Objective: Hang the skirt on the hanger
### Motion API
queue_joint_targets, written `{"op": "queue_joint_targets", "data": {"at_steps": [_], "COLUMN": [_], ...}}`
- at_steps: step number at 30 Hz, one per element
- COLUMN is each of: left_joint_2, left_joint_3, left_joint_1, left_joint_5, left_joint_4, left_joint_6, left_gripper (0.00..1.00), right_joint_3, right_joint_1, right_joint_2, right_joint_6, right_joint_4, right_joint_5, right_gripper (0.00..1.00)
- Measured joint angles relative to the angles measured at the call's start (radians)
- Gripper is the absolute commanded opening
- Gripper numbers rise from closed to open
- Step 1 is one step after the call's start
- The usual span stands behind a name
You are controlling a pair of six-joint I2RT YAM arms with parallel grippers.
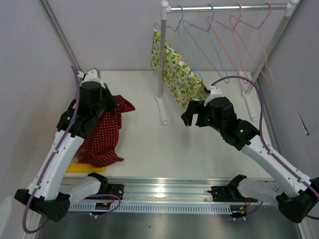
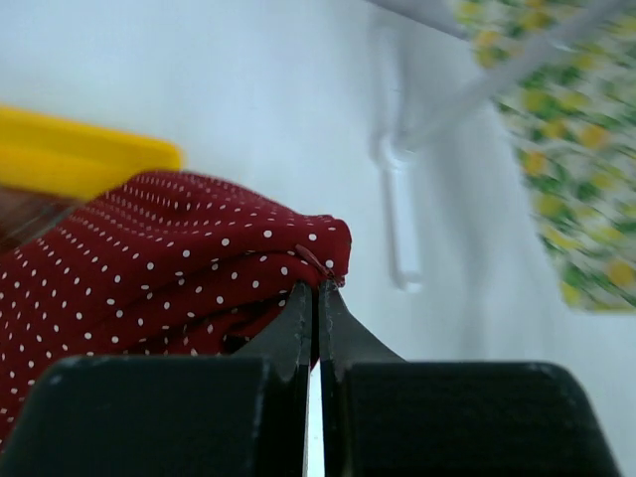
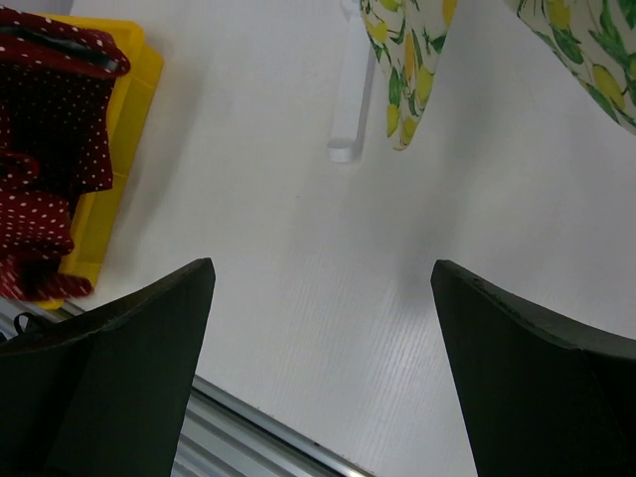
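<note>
A: What's the biggest thing out there?
B: The white worktop (image 1: 149, 144). Toward its far edge stands a white clothes rack (image 1: 162, 64) with a bar across the top.
A: Anything on the bar?
B: A lemon-print garment (image 1: 177, 74) hangs at the bar's left end and drapes down toward the right arm. To its right are blue hangers (image 1: 197, 37), then pink hangers (image 1: 249, 37), all thin wire.
A: And the skirt?
B: The red polka-dot skirt (image 1: 105, 137) hangs from the left claw over the worktop's left side, nearer the front-left corner. Its near end rests on a yellow tray (image 1: 82, 168) that peeks out beneath it. It is well apart from the rack.
A: The left claw?
B: The left claw (image 2: 318, 290) is raised high at the skirt's far end. Its two fingers are pressed together, with a hemmed fold of the dotted cloth pinched at the tips.
A: The right one?
B: The right claw (image 3: 323, 273) hovers over bare worktop right of the middle, just in front of the lemon garment. Its fingers are spread wide and grip nothing.
</note>
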Motion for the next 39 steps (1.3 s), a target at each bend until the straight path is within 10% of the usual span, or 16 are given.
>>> {"op": "queue_joint_targets", "data": {"at_steps": [12,25,39], "left_joint_2": [0.177,0.574,0.173], "left_joint_3": [0.145,0.245,-0.437], "left_joint_1": [-0.435,-0.512,-0.542], "left_joint_5": [0.025,0.167,0.273], "left_joint_4": [0.029,0.133,0.19], "left_joint_6": [-0.026,-0.046,-0.12], "left_gripper": [0.0,0.0,0.01], "right_joint_3": [0.024,0.008,-0.221], "right_joint_1": [0.0,0.014,0.007], "right_joint_2": [0.0,-0.006,0.068], "right_joint_6": [-0.006,-0.004,0.026], "right_joint_4": [-0.013,-0.036,-0.013], "right_joint_5": [0.034,0.084,0.094], "right_gripper": [0.96,0.96,0.9]}}
